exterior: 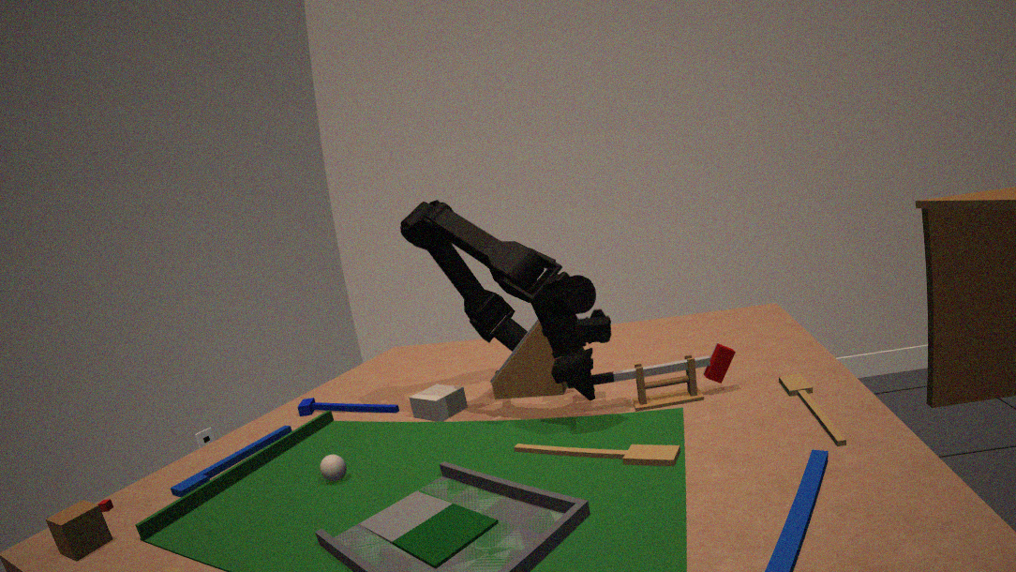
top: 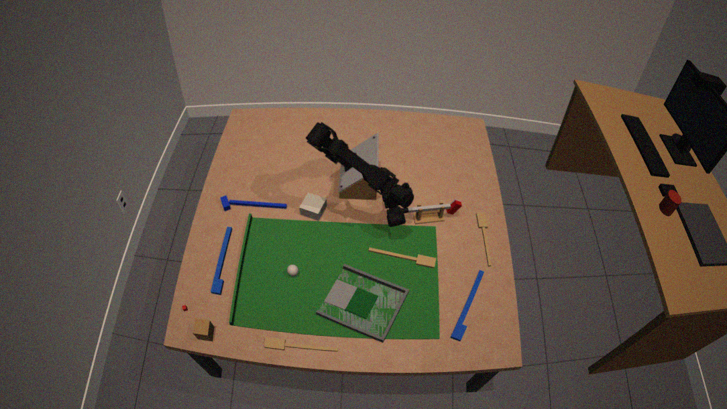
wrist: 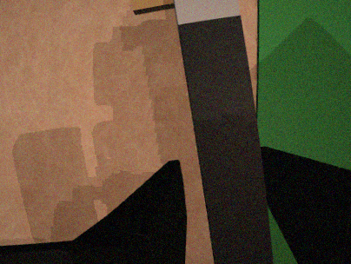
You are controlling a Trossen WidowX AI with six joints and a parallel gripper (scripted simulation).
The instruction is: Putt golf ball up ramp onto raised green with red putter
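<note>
The red putter [top: 429,208] [exterior: 664,368] has a red head, silver shaft and black handle. It rests across a small wooden stand [top: 429,221] [exterior: 669,402], head to the right. My gripper [top: 396,216] [exterior: 585,383] [wrist: 217,166] is partly open, its fingers on both sides of the black handle. In the wrist view a strip of table shows between the left finger and the handle; the right finger is partly hidden by it. The white golf ball [top: 292,269] [exterior: 333,468] lies on the green mat [top: 274,239] [exterior: 397,441]. The grey-walled ramp [top: 373,278] [exterior: 511,486] bears the raised green [top: 361,302] [exterior: 446,534].
A wooden paddle [top: 426,261] [exterior: 649,454] lies on the mat behind the ramp. A white block [top: 312,205] [exterior: 437,402] stands near the arm's base. Blue clubs, other wooden paddles and a wooden cube [top: 203,328] [exterior: 79,530] surround the mat. A low green wall [top: 241,269] [exterior: 234,475] lines its left edge.
</note>
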